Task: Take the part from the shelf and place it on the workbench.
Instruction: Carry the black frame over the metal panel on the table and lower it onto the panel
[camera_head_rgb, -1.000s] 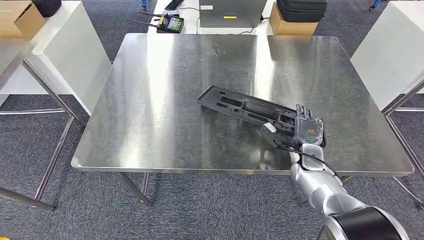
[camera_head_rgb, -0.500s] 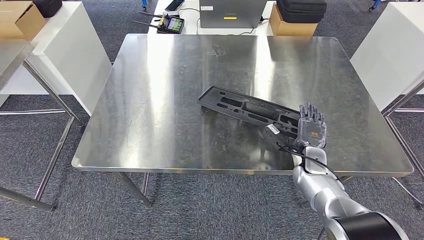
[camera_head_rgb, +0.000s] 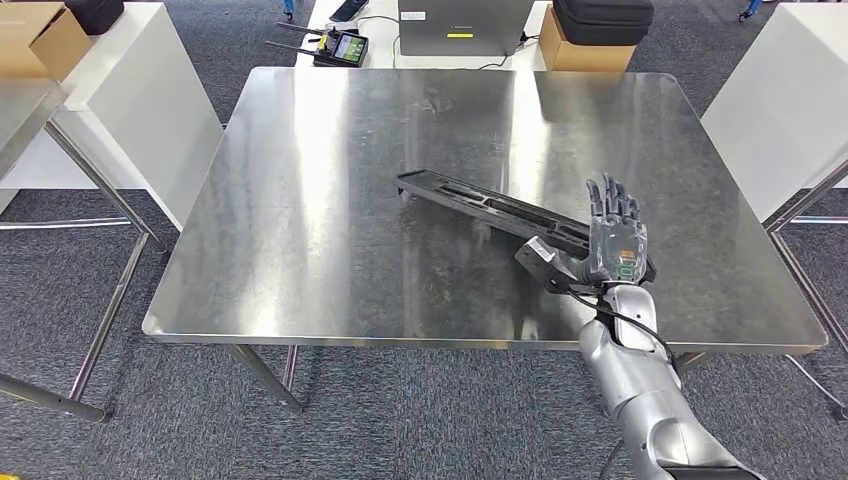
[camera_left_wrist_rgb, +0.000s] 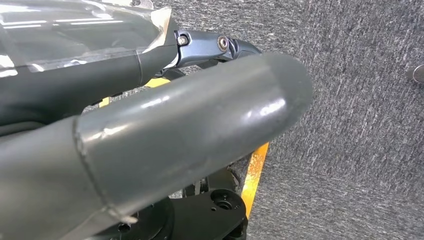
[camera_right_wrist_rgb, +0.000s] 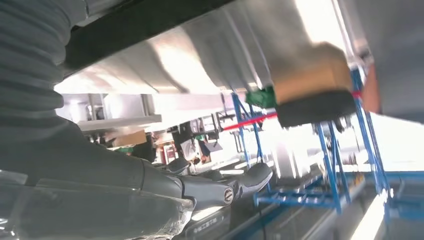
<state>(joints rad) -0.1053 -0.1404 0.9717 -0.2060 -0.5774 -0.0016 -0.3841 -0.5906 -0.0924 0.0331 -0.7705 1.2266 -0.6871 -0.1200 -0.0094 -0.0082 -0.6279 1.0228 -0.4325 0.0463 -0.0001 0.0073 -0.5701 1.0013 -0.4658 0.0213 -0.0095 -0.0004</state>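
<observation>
On the brushed stainless-steel workbench (camera_head_rgb: 300, 200), the robot's right hand (camera_head_rgb: 612, 245) stands at the near-right end of the long black moulded plastic part (camera_head_rgb: 480, 207), fingers spread upward and thumb jutting toward the part; whether the thumb is pinching that end cannot be told from the head view. The part runs diagonally from the workbench's middle toward its front right edge, its far end touching the steel and its near end seemingly tipped up at the hand. The risk, by this reading: if the raised end is let go from this tilt, the part may drop, slide across the slick steel or pivot toward the workbench's front edge, and a thumb caught in its cut-outs could drag it along. The left hand (camera_left_wrist_rgb: 150, 145) hangs over grey carpet (camera_left_wrist_rgb: 360, 125), its posture unclear
</observation>
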